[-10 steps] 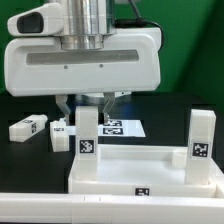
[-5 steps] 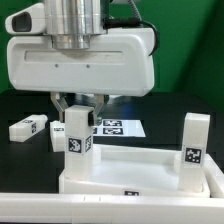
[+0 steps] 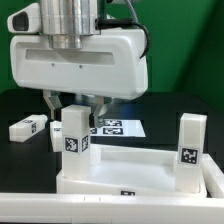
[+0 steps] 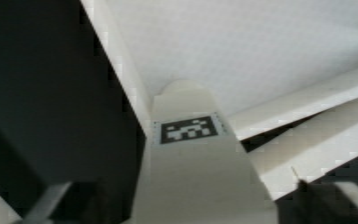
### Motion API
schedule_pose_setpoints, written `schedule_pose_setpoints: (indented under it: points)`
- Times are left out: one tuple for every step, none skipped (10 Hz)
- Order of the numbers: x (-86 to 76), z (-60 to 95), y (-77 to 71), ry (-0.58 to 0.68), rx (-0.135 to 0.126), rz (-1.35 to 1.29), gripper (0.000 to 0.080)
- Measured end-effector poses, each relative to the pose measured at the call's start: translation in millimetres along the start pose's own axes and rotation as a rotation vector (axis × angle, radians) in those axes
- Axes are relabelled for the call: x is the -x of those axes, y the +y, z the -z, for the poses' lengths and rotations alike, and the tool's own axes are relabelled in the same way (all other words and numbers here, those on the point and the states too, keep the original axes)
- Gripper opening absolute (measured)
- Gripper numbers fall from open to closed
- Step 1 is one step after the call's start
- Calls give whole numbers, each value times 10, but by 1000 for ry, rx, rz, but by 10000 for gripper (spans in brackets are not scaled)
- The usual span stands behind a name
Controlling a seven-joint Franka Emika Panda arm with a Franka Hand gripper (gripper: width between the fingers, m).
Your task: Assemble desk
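Observation:
The desk's white rimmed top point(image 3: 140, 168) lies at the front of the black table. One square leg point(image 3: 73, 133) stands upright at its left corner and another leg point(image 3: 188, 149) at its right corner, both tagged. My gripper point(image 3: 75, 107) hangs over the left leg, its fingers point(image 3: 54, 102) straddling the leg's upper end with a gap on each side; it is open. In the wrist view the same leg point(image 4: 202, 150) rises between the fingertips point(image 4: 48, 205) of my gripper point(image 4: 194, 212), with the top's inner surface point(image 4: 247, 50) behind it.
A loose leg point(image 3: 28, 127) lies on its side at the exterior view's left, and a further tagged block point(image 3: 56, 134) sits just behind the left leg. The marker board point(image 3: 118, 127) lies flat behind the desk top. The table's front edge is pale.
The desk top with both upright legs has shifted toward the exterior view's left. My fingers, around the left leg before, have opened only slightly.

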State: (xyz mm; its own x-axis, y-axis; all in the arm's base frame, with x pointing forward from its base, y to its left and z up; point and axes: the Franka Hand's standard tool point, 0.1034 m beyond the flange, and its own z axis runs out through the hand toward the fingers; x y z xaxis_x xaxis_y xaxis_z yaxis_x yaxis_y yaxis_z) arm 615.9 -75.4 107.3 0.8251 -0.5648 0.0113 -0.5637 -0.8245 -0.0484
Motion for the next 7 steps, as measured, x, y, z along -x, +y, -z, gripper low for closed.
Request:
schedule_pose_setpoints:
  points:
    - [-1,4,-1,1,0,0,613]
    - [35,57,2,0,-5,-45,639]
    - [154,134,16,-8,-13,-112,639]
    - [300,175,32,-23,-19,-194,648]
    - [403,180,11,-35,-22,-256,648]
    - [459,151,-41,-39,-19,-279,649]
    - [445,139,-85,-36,-13,-241,649]
